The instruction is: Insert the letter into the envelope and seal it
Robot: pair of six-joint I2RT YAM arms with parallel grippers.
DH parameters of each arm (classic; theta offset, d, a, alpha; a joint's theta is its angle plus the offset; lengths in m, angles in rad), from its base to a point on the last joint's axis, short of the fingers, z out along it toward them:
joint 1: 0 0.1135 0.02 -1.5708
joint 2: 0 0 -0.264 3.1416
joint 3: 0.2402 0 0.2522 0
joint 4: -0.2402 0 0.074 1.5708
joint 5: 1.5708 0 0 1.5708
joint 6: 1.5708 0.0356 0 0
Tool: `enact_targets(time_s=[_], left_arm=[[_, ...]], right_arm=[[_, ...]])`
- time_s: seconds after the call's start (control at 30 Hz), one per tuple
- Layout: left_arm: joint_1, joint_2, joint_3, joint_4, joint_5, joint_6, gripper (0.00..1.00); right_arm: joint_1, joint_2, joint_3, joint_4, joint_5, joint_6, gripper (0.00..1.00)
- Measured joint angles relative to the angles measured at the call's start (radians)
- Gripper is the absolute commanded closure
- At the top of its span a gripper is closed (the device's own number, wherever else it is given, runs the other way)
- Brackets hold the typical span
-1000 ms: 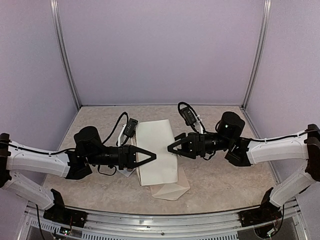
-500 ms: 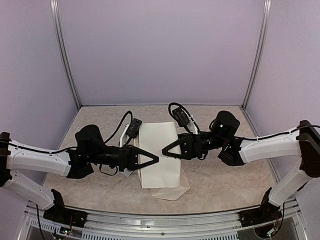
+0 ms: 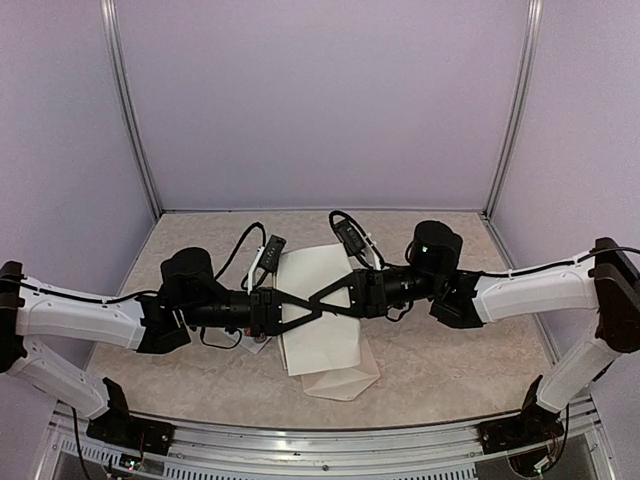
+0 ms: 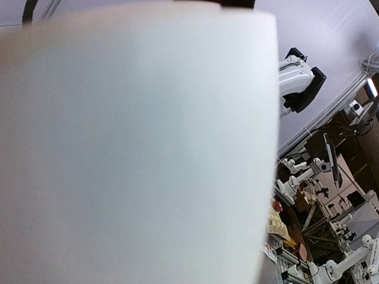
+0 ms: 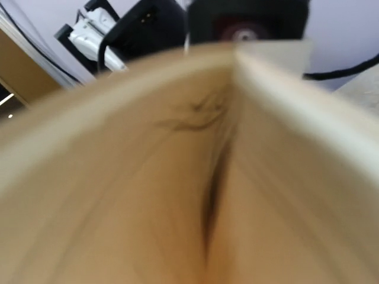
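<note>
The letter [image 3: 318, 335] is a pale sheet held up above the middle of the table, its plain side facing the top camera. The envelope [image 3: 345, 382] lies flat under its near end, only its lower right corner showing. Both grippers meet over the sheet's middle and their fingers cross. My left gripper [image 3: 300, 308] comes in from the left with its jaws slightly apart. My right gripper [image 3: 318, 298] comes in from the right, narrowed to a point on the sheet. White paper [image 4: 136, 148] fills the left wrist view. Creased cream paper [image 5: 177, 195] fills the right wrist view, hiding both sets of fingers.
A small white strip [image 3: 257, 343] lies on the table partly under the left gripper. Purple walls and metal posts [image 3: 135, 150] close the table in at the back and sides. The arm bases stand on the near rail [image 3: 320, 445].
My right gripper has moved left across the letter and narrowed from wide open to nearly closed. The left gripper has edged right, its jaws parting slightly. The sheet has shifted a little.
</note>
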State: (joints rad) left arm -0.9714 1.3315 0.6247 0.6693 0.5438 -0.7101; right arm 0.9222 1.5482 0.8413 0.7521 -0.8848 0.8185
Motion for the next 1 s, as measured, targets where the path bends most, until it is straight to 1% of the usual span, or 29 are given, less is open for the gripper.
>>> enact_targets(time_s=[0.17,0.27,0.37,0.43,0.53,0.67,0.77,1.0], left_arm=[[0.018,0.0,-0.005,-0.03,-0.032,-0.003,0.58],[0.025,-0.019,-0.029,-0.031,-0.043,-0.009,0.56],[0.03,-0.06,-0.051,-0.035,-0.056,-0.011,0.55],[0.031,-0.081,-0.057,-0.035,-0.06,-0.013,0.57],[0.031,-0.096,-0.064,-0.035,-0.063,-0.018,0.64],[0.031,-0.098,-0.068,-0.035,-0.069,-0.021,0.68],[0.031,-0.098,-0.069,-0.035,-0.074,-0.022,0.73],[0.031,-0.082,-0.068,-0.035,-0.079,-0.022,0.77]], right_arm=[[0.0,-0.011,0.001,-0.048,0.051,-0.032,0.94],[-0.002,-0.026,0.0,-0.078,0.079,-0.043,0.95],[-0.007,-0.045,-0.001,-0.105,0.097,-0.05,0.96],[-0.009,-0.055,-0.001,-0.117,0.107,-0.056,0.96],[-0.009,-0.059,-0.001,-0.13,0.122,-0.067,0.94],[-0.009,-0.06,-0.001,-0.166,0.145,-0.083,0.92],[-0.01,-0.06,-0.001,-0.199,0.165,-0.097,0.9],[-0.009,-0.06,0.011,-0.277,0.206,-0.133,0.9]])
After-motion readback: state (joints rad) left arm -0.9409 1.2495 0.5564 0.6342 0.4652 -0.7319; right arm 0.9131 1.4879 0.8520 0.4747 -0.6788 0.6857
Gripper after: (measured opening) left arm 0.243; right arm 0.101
